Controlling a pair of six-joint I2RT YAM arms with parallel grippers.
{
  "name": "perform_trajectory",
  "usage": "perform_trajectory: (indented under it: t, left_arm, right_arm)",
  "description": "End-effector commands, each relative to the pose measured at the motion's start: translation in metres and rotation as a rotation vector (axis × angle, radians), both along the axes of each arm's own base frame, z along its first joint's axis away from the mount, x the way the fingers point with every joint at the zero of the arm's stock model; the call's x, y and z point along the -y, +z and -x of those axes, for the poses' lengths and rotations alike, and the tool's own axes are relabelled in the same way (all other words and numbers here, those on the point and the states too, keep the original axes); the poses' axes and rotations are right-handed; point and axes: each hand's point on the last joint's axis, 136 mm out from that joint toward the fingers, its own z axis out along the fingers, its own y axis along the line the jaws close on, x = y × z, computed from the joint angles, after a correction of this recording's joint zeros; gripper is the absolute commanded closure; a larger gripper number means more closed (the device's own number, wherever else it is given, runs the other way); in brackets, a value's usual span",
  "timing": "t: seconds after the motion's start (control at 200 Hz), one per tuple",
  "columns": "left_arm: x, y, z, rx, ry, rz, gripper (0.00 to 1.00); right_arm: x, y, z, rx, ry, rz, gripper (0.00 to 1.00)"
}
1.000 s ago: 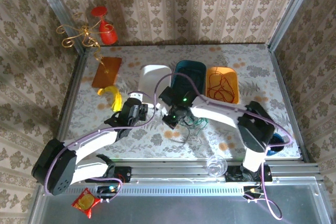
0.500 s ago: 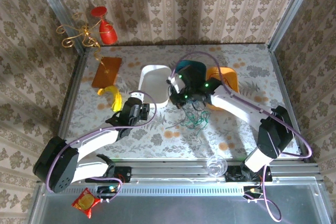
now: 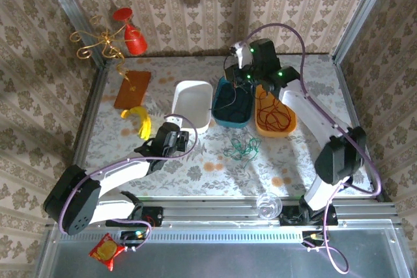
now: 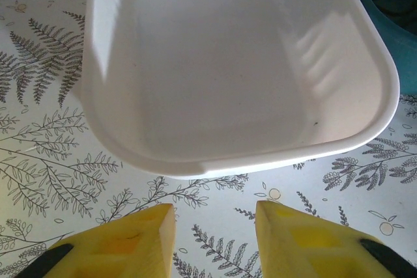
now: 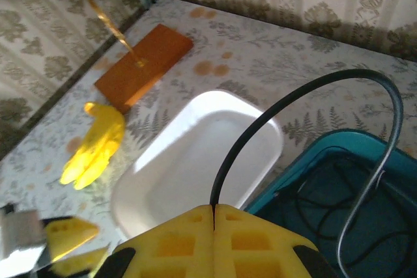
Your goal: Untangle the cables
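Over the blue bin (image 3: 229,124) at twelve o'clock, a black cable (image 5: 293,96) is pinched by the right claw (image 5: 214,211), to be dropped in next.

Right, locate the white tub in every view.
Top external: white tub mid-table, left of centre.
Left wrist: white tub across the upper frame, beyond the left hand.
Right wrist: white tub centre-left, behind the black cable held by the right hand.
Shared landmark: teal tub beside it.
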Motion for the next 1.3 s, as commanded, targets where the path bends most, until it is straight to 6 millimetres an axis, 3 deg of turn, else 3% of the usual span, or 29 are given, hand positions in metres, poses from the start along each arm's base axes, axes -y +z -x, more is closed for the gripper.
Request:
perform_trajectory:
  t: [0.0, 0.11, 0.245, 0.46, 0.495, 0.575, 0.635, 0.75, 0.89, 1.02, 1.11, 1.13, 1.295]
  left_arm:
    - [0.008, 0.011, -0.004, 0.024, -0.002, 0.033, 0.62]
    - [0.009, 0.012, -0.003, 0.024, -0.008, 0.034, 0.62]
    - [0.010, 0.012, -0.002, 0.027, -0.013, 0.022, 0.62]
    - [0.013, 0.011, -0.003, 0.023, -0.026, 0.016, 0.61]
    - [0.015, 0.012, -0.003, 0.023, -0.035, 0.016, 0.61]
    - [0.021, 0.012, -0.003, 0.022, -0.066, 0.013, 0.61]
    - [0.026, 0.014, -0.003, 0.025, -0.094, 0.007, 0.61]
    - [0.036, 0.017, -0.002, 0.032, -0.149, 0.003, 0.60]
    - [0.061, 0.017, 0.004, 0.028, -0.268, -0.001, 0.58]
    - [0.097, 0.014, 0.014, 0.012, -0.418, 0.012, 0.57]
    - [0.124, 0.009, 0.022, -0.024, -0.527, 0.043, 0.56]
    - [0.130, 0.009, 0.024, -0.031, -0.552, 0.051, 0.56]
    - [0.178, -0.004, 0.042, -0.086, -0.748, 0.039, 0.55]
  right_arm:
    - [0.008, -0.054, -0.029, -0.111, -0.044, 0.029, 0.94]
    - [0.018, -0.088, -0.049, -0.176, -0.119, 0.049, 0.94]
    - [0.033, -0.121, -0.059, -0.241, -0.238, 0.104, 0.94]
    - [0.059, -0.139, -0.060, -0.260, -0.372, 0.218, 0.92]
    - [0.057, -0.138, -0.059, -0.262, -0.363, 0.221, 0.87]
    - [0.049, -0.133, -0.050, -0.279, -0.318, 0.197, 0.63]
    - [0.044, -0.122, -0.043, -0.267, -0.292, 0.162, 0.58]
    - [0.049, -0.094, -0.022, -0.225, -0.294, 0.114, 0.57]
    - [0.067, -0.083, 0.021, -0.231, -0.338, 0.096, 0.56]
    - [0.080, -0.108, 0.079, -0.341, -0.367, 0.080, 0.54]
    - [0.096, -0.140, 0.120, -0.455, -0.409, 0.121, 0.53]
    - [0.100, -0.138, 0.129, -0.454, -0.419, 0.116, 0.53]
    - [0.114, -0.177, 0.172, -0.554, -0.452, 0.117, 0.53]
